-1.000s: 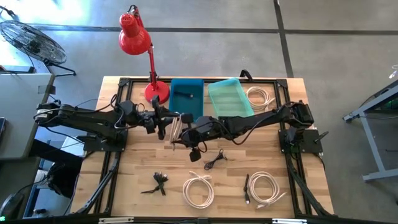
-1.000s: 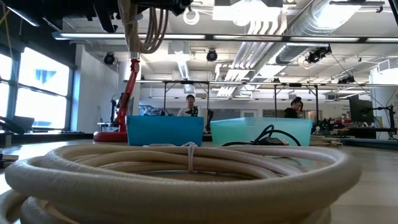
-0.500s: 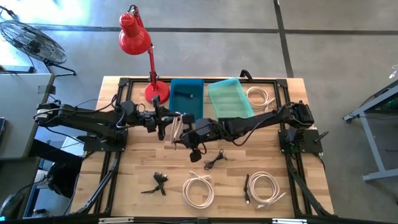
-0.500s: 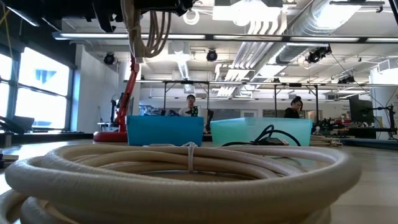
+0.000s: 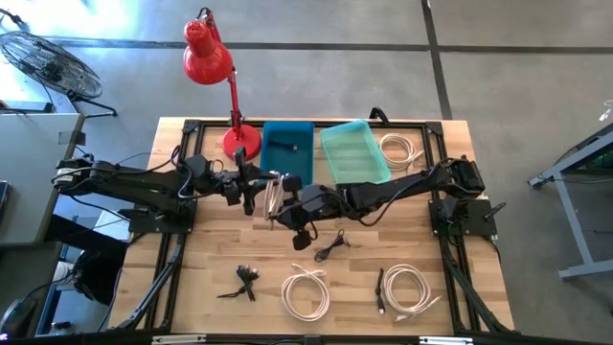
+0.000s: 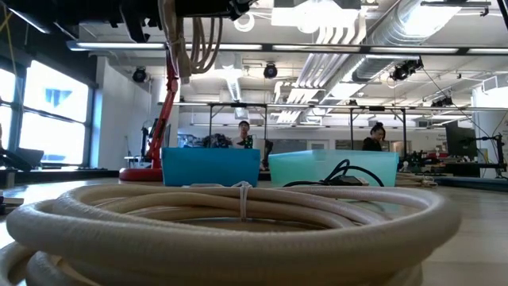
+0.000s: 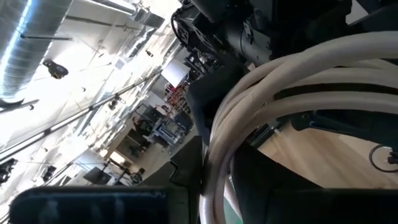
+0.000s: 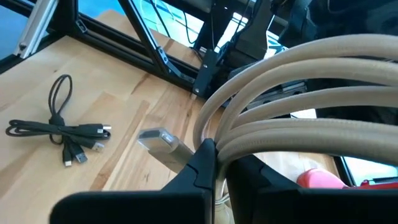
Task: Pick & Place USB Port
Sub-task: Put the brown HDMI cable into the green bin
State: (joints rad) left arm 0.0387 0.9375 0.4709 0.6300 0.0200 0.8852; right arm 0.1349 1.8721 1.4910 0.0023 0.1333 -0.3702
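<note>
A coiled white USB cable (image 5: 273, 195) hangs in the air over the table's middle, between both arms; in the low view the coil (image 6: 198, 40) dangles from the top. My left gripper (image 5: 260, 191) reaches it from the table's left and my right gripper (image 5: 284, 203) from the right; both are shut on it. The cable's silver plug (image 8: 158, 139) sticks out below the coil in the right wrist view. A blue bin (image 5: 287, 149) and a teal bin (image 5: 352, 151) stand at the far edge. My left gripper holds the coil's strands (image 7: 214, 149) pinched between its fingers, coming level from the table's left; the coil is lifted clear. My right gripper pinches the bundled strands (image 8: 231, 144) between its two fingers (image 8: 202, 163), coming from the table's right; the loops fan out beyond the fingers, clear of the table.
A red desk lamp (image 5: 213, 62) stands at the far left. Other cables lie about: a white coil (image 5: 400, 149) far right, a black cable (image 5: 333, 245) under the right arm, a black cable (image 5: 244, 283) and two white coils (image 5: 306, 293) (image 5: 407, 287) near the front edge.
My right gripper has barely moved. The hanging coil has shifted and turned a little. Both grippers have stayed shut on it.
</note>
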